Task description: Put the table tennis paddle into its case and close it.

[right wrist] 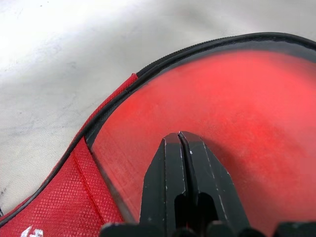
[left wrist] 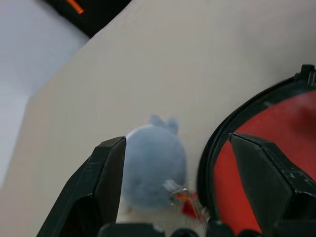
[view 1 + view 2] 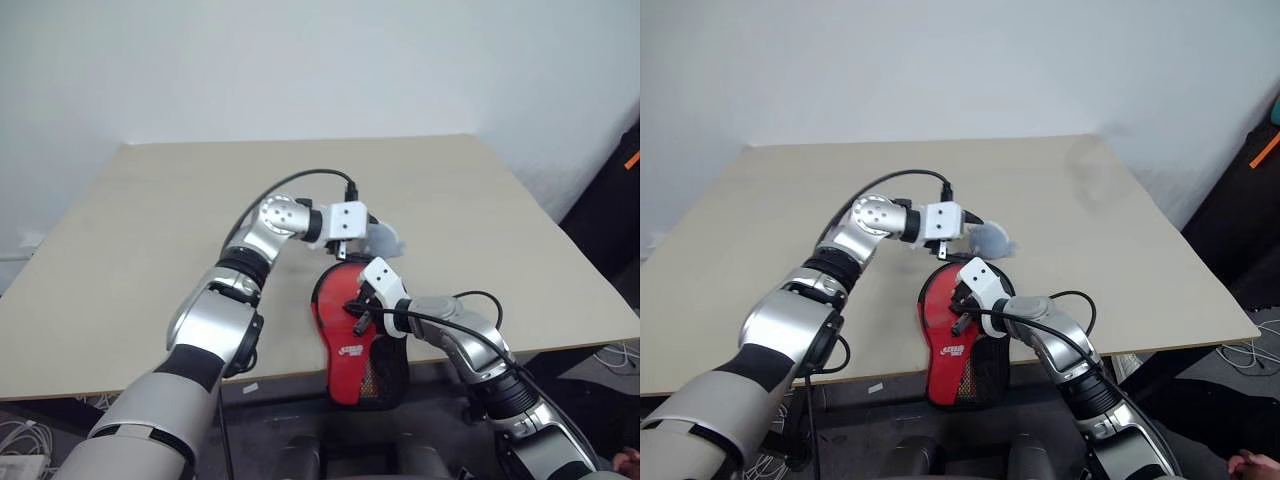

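The red case (image 3: pixel 345 365) with black edging lies at the table's front edge, its narrow mesh end hanging past it. Through its clear panel (image 1: pixel 237 98) I see a smooth red surface that looks like the table tennis paddle's face; the handle is hidden. My right gripper (image 3: pixel 358 320) is shut, and its tips rest on that panel. At the case's far rim my left gripper (image 2: pixel 176 139) is open. A grey-blue fluffy charm (image 2: pixel 153 163) lies on the table below and beyond its fingers, which do not touch it. The charm lies beside the case's black rim (image 2: pixel 212 148).
The beige table (image 3: pixel 150 220) stretches wide to the left, right and far side of the case. A white wall stands behind it. Dark gear with an orange mark (image 3: pixel 632 160) sits beyond the table's right edge, and cables (image 3: pixel 610 355) lie on the floor.
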Available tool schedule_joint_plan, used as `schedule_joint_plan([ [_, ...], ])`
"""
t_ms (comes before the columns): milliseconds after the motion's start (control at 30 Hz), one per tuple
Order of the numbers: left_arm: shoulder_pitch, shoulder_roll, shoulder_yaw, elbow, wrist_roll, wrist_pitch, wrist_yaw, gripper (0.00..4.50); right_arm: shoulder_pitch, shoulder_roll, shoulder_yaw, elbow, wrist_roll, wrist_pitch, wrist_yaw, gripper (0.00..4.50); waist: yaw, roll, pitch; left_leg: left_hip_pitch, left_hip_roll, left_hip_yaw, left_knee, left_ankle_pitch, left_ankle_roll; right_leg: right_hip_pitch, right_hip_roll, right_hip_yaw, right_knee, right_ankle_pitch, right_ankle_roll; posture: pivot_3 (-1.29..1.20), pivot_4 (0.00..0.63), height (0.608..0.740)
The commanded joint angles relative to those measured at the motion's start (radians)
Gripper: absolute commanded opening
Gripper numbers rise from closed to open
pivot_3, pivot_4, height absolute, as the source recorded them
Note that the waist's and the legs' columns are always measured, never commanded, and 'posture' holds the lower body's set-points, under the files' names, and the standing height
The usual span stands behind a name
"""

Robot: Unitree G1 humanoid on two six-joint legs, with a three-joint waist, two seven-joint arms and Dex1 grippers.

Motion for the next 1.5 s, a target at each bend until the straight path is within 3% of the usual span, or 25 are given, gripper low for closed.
schedule_joint_plan([
  [33,-0.046,0.06,0.054,-0.069,-0.051,0.028,-0.012,3.54,0.007,-0.055,0.013,-0.029,0.009,0.061,0.039,0.38,0.0,0.0,0.0,0.0,0.0,0.0,0.0,0.0,0.0,0.0,0.0,0.0,0.0,0.0,0.0,0.0,0.0,0.698],
  [133,-0.025,0.098,0.079,-0.101,-0.074,0.055,-0.006,3.54,-0.007,-0.096,-0.012,-0.077,0.028,0.085,0.067,1.27,0.001,0.0,0.0,0.0,0.0,0.0,0.0,0.0,0.0,0.0,0.0,0.0,0.0,0.0,0.0,0.0,0.0,0.698],
  [200,0.0,0.12,0.1,-0.131,-0.094,0.08,0.0,3.13,-0.025,-0.125,-0.035,-0.101,0.043,0.099,0.087,1.98,0.0,0.0,0.0,0.0,0.0,0.0,0.001,0.0,0.0,0.0,0.0,0.0,0.0,0.0,0.0,0.0,0.0,0.698],
  [433,0.158,0.124,0.162,-0.337,-0.19,0.226,0.032,0.86,-0.13,-0.189,-0.091,-0.056,0.055,0.083,0.128,4.43,-0.001,0.0,0.0,-0.001,0.0,0.0,0.0,0.0,0.0,-0.001,0.0,0.0,0.0,0.0,0.0,0.0,0.0,0.698],
  [500,0.218,0.11,0.169,-0.429,-0.22,0.298,0.049,0.09,-0.18,-0.192,-0.108,0.001,0.041,0.053,0.125,4.5,-0.001,0.0,0.001,-0.001,0.0,0.0,0.0,0.0,0.0,-0.001,0.0,0.0,0.0,0.0,0.0,0.0,0.0,0.698],
  [533,0.259,0.096,0.171,-0.489,-0.238,0.346,0.058,0.02,-0.218,-0.192,-0.119,0.05,0.028,0.027,0.12,4.5,-0.001,0.0,0.0,-0.001,0.0,0.0,0.0,0.0,0.0,-0.001,0.0,0.0,0.0,0.0,0.0,0.0,0.0,0.698],
  [800,0.496,-0.016,0.141,-0.853,-0.318,0.68,0.168,0.02,-0.496,-0.132,-0.159,0.561,-0.06,-0.252,0.08,4.5,-0.004,0.0,0.0,0.0,0.0,0.0,0.0,0.0,0.0,-0.001,0.0,0.001,0.0,0.003,-0.005,0.0,0.0,0.698],
  [1100,0.668,-0.033,0.067,-1.007,-0.339,0.967,0.205,0.02,-0.719,-0.003,-0.22,1.143,-0.139,-0.593,-0.025,4.5,-0.033,0.004,0.001,0.001,-0.001,0.0,-0.002,0.001,-0.001,-0.001,0.0,0.002,0.001,0.004,-0.006,0.0,0.0,0.698],
  [1500,0.752,0.069,0.037,-1.051,-0.367,1.13,0.173,0.02,-0.777,0.098,-0.31,1.338,-0.165,-0.695,-0.077,4.5,-0.053,0.008,0.0,0.002,-0.001,-0.002,-0.007,0.002,-0.003,-0.002,0.0,0.002,0.001,0.004,-0.007,0.0,0.0,0.698],
])
